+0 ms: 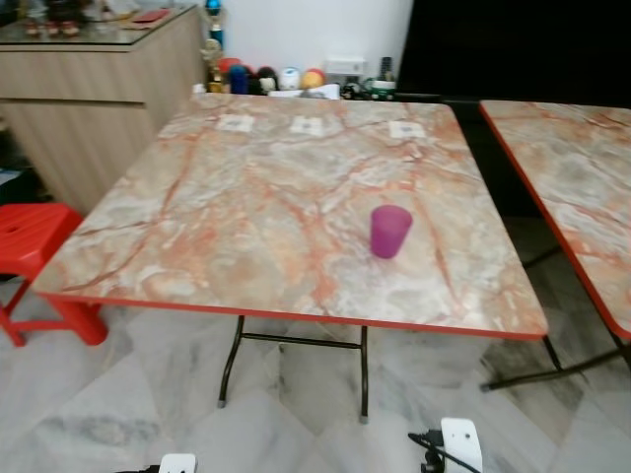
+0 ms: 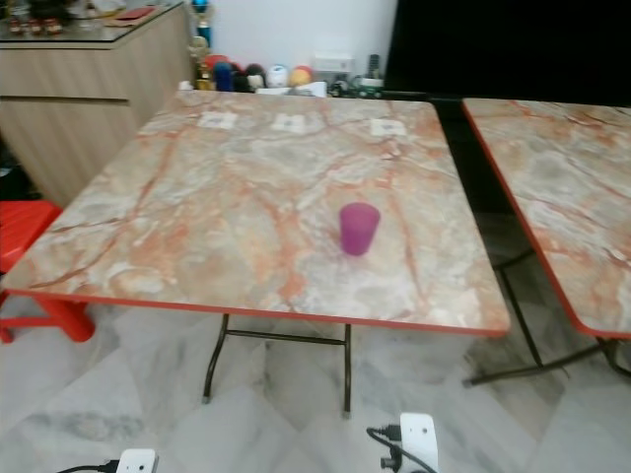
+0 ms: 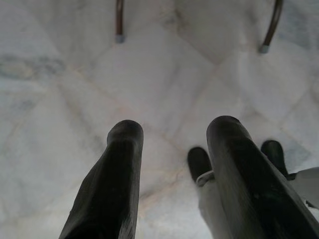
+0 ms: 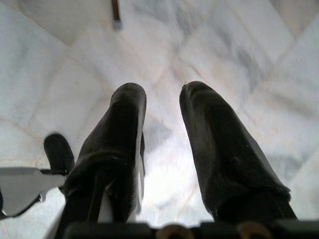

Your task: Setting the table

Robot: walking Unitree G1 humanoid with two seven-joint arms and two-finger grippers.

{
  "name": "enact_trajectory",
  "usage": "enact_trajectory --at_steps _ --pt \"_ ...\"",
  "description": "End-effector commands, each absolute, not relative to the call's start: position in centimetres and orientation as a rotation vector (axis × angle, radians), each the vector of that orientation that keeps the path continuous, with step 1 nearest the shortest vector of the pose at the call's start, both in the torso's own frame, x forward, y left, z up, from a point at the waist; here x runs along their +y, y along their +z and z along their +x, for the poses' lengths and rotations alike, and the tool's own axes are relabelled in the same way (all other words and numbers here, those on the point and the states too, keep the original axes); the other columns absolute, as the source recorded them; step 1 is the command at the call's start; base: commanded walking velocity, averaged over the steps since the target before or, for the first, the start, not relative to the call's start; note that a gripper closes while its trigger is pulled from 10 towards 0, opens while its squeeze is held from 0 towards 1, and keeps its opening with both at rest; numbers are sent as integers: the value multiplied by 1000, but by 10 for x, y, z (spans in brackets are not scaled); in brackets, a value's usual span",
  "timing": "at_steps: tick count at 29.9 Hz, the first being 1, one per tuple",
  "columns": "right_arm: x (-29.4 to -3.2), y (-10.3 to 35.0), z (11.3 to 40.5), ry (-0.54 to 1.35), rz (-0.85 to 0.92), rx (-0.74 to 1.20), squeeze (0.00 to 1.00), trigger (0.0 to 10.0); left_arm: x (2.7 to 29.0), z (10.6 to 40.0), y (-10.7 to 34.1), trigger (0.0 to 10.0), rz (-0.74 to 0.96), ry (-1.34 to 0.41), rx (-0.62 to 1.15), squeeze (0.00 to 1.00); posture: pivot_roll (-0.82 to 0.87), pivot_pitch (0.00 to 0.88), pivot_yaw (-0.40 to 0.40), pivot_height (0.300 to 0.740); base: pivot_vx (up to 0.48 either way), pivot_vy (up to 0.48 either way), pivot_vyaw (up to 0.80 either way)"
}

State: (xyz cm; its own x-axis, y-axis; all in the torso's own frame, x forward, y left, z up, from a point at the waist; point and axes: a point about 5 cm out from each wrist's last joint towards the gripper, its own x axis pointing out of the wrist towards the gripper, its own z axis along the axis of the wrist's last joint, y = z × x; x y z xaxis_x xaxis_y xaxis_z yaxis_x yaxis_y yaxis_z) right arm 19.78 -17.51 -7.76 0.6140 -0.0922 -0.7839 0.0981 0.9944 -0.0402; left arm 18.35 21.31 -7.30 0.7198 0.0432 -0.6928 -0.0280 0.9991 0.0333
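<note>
Here purple cup [image 1: 390, 231] stands on table [image 1: 246, 197]; both hands hang well below.

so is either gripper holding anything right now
Nothing is held. The left gripper and right gripper hang open over the floor; the purple cup stands alone on the table.
</note>
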Motion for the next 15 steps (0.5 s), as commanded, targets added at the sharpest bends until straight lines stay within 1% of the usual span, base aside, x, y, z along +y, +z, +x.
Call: enact_trajectory --at_steps 1,2,4,6,10,12,15 --pt "-176 -79 194 -121 13 908 0 10000 212 182 -74 10000 20 43 769 0 1 121 -15 740 0 0 -788" --pt "-177 -80 193 -132 19 911 0 10000 212 182 -74 10000 20 44 766 0 -1 122 -15 740 0 0 -788" --pt "-179 -81 191 -142 18 916 0 10000 211 185 -72 10000 40 38 757 0 3 125 -16 740 0 -472 -781" --pt "-178 -79 195 -129 4 913 0 10000 211 187 -71 10000 36 37 746 0 4 127 -16 740 0 -472 -781" --pt "-174 -79 196 -112 -3 913 0 10000 213 187 -71 10000 28 45 741 0 9 130 -16 740 0 0 -781" --pt "-170 -79 197 -92 -9 910 0 10000 214 188 -69 10000 29 43 729 0 10 132 -16 740 0 0 -494" --pt "-168 -78 198 -85 1 898 0 10000 215 188 -69 10000 30 42 724 0 12 133 -16 740 0 0 0"
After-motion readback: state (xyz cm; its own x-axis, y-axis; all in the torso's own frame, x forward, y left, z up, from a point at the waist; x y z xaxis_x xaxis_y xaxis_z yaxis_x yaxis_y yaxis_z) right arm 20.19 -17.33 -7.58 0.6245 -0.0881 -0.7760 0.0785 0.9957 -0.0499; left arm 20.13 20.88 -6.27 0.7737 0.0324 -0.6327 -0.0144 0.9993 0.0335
